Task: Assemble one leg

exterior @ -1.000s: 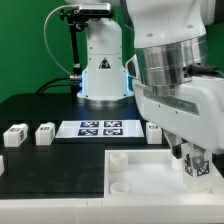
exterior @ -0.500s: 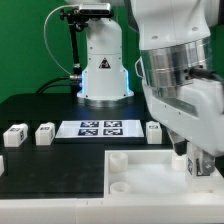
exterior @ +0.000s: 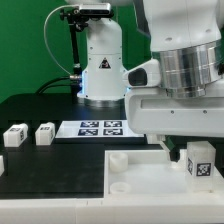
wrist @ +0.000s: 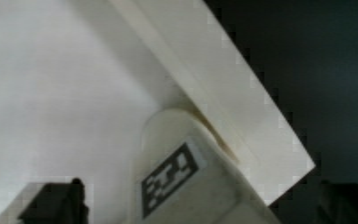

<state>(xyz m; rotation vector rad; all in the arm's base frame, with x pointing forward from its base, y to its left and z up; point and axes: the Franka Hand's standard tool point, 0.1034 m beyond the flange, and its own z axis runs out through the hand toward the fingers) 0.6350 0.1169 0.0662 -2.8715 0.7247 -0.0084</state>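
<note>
Pincer (exterior: 197, 150) open, jaws apart above the leg (exterior: 199, 161), not gripping it; a dark fingertip visible below the arm's body. Leg stands upright at the white panel (exterior: 150, 185) corner on the exterior view's right. 2 more legs (exterior: 14, 135) (exterior: 45, 133) lie on the worktop (exterior: 40, 110) beside the marker board (exterior: 100, 128). Arm points straight down, its upper part cut off.

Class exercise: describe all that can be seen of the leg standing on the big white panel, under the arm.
The leg is a small white block that looks like plastic, with a black-and-white square marker on the face towards the exterior camera. It stands upright at the exterior view's right, on the white panel near one corner. The gripper hangs just above it; no finger visibly clamps it. In the wrist view it appears as a rounded white end with the marker.
</note>
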